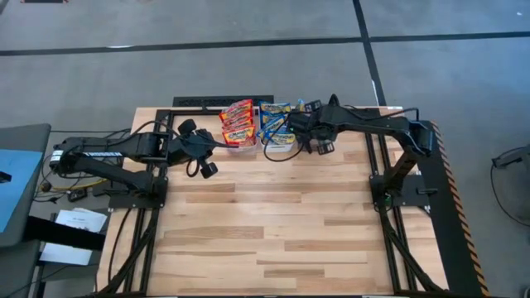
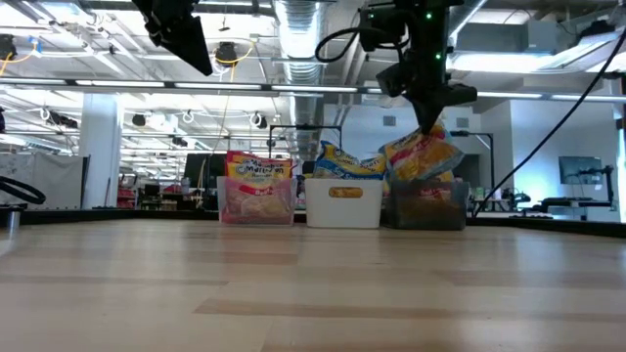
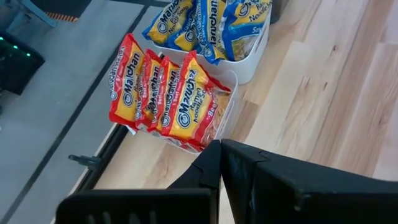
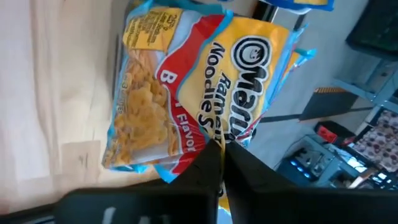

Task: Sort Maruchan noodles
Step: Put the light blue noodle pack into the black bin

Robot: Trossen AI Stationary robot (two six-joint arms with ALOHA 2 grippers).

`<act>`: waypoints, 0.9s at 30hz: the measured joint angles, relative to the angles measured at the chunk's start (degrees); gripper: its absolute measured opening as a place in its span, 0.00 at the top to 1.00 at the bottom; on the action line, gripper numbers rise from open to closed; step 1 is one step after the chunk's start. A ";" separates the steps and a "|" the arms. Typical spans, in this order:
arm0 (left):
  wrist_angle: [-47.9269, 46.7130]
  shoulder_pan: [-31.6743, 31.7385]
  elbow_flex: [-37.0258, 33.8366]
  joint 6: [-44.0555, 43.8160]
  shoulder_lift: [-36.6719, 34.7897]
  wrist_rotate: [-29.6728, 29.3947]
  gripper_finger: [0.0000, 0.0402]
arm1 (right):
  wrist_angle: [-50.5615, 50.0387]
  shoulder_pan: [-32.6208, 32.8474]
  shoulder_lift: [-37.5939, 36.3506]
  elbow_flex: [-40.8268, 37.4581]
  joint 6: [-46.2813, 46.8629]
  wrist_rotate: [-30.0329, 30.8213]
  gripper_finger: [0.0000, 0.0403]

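Three small bins stand in a row at the table's far edge. The clear bin [image 2: 256, 203] holds red Maruchan noodles [image 3: 161, 93]. The white bin [image 2: 344, 205] holds blue packets [image 3: 208, 25]. My right gripper [image 4: 222, 149] hangs over the dark grey bin [image 2: 427, 207], shut on a yellow packet [image 2: 423, 156]. My left gripper [image 3: 221, 149] is shut and holds nothing. It hovers above the table [image 1: 273, 223], just near and left of the clear bin. My right gripper pinches the yellow packet's upper edge [image 4: 214, 134] between its two fingers. They come from above, slanting down toward the table's far edge. The packet hangs tilted below the fingers, and its lower end [image 2: 421, 184] reaches into the dark grey bin.
The wooden table is bare from its middle to the near edge. A black frame [image 1: 215, 101] runs along the far edge behind the bins. The floor drops away beyond it.
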 joint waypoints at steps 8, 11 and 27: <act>-0.11 0.00 0.00 0.21 0.00 0.00 1.00 | -0.01 -0.49 0.02 0.00 3.03 -0.02 0.87; -0.11 0.00 0.00 0.24 0.00 0.01 1.00 | -0.02 -0.82 0.01 0.00 4.08 0.00 0.84; -0.13 0.00 0.00 0.98 0.00 0.02 1.00 | -0.62 -1.75 -0.71 0.07 5.90 0.15 0.69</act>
